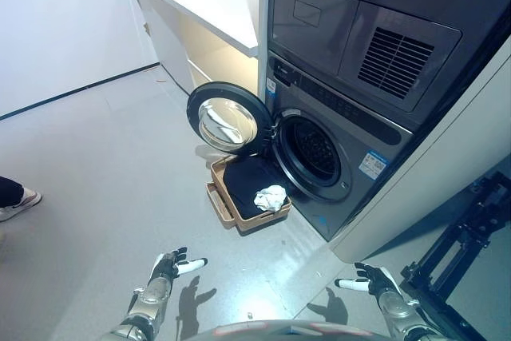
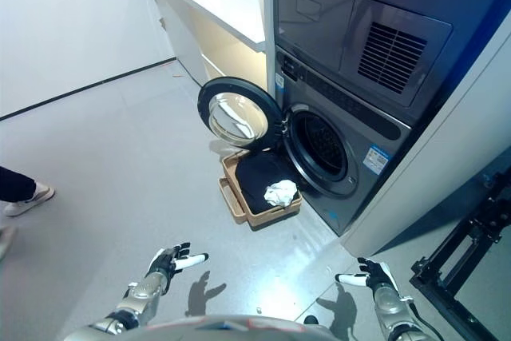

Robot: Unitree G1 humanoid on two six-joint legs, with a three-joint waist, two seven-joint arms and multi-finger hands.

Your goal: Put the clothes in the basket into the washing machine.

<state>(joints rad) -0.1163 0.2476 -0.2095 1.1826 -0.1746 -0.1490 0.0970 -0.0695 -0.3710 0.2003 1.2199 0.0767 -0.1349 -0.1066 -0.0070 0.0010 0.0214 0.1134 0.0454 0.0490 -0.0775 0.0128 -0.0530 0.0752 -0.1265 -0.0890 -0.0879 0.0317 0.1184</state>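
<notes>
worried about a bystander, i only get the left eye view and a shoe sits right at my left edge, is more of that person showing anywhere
Observer: The right eye view shows the shoe further in from the edge. A dark trouser leg is above it, well left of the basket.
Operator: are the robot hands near the laundry
Observer: No. The left robot hand and right robot hand hover open over the floor, short of the basket. The white cloth lies on the dark clothes.

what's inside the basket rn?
In the basket, in front of the open washing machine: a dark garment filling most of it, with a crumpled white cloth on top. Anything under the dark garment is covered.
</notes>
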